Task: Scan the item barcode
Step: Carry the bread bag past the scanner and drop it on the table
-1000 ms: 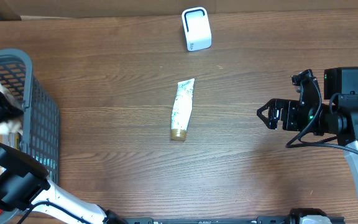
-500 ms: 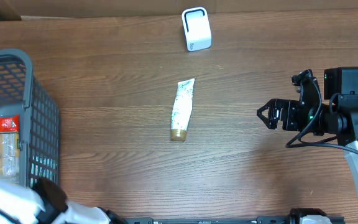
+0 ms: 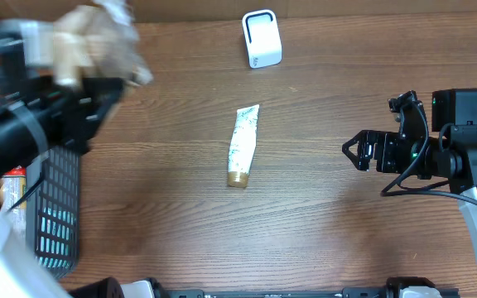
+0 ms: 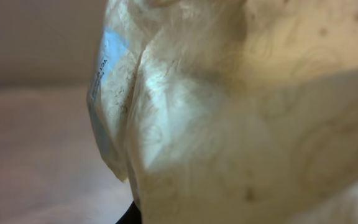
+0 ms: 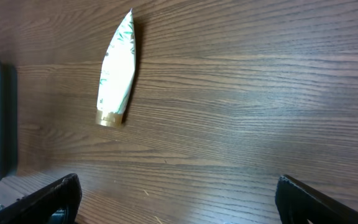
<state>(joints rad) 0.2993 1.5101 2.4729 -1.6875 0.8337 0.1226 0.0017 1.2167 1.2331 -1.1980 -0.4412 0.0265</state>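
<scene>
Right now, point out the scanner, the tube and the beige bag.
scanner (image 3: 262, 38), overhead view, middle of its white top face.
tube (image 3: 243, 142), overhead view, mid-body, between crimped end and gold cap.
bag (image 4: 241, 124), left wrist view, middle of its crinkled beige side.

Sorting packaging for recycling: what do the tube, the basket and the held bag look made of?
The tube: likely soft plastic, flattened crimped end, shiny gold cap. The basket: rigid grey plastic, moulded grid walls. The bag: thin film, probably plastic, translucent and wrinkled.
</scene>
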